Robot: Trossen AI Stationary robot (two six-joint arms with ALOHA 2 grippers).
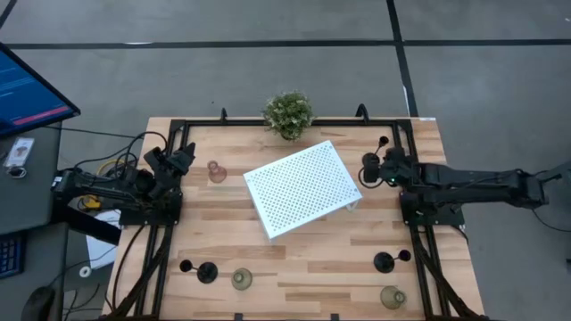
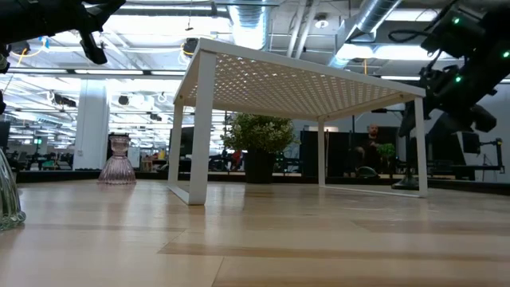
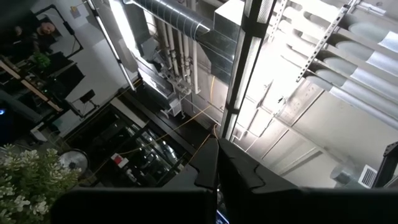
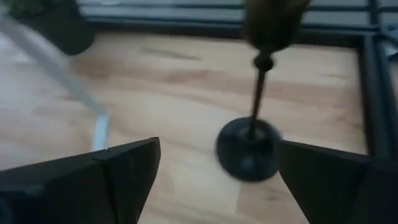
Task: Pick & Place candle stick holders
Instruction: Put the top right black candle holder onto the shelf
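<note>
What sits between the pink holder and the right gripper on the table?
In the high view, the white perforated tray lies between the pink holder and the right gripper.

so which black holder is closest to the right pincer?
The black holder at the table's far right, just beyond the open right pincer; the other black ones stand along the near edge.

We counted six upright holders: pink glass one (image 1: 216,171) at far left; black ones (image 1: 383,143) (image 1: 207,272) (image 1: 384,261); olive ones (image 1: 242,280) (image 1: 392,297) along the near edge.
</note>
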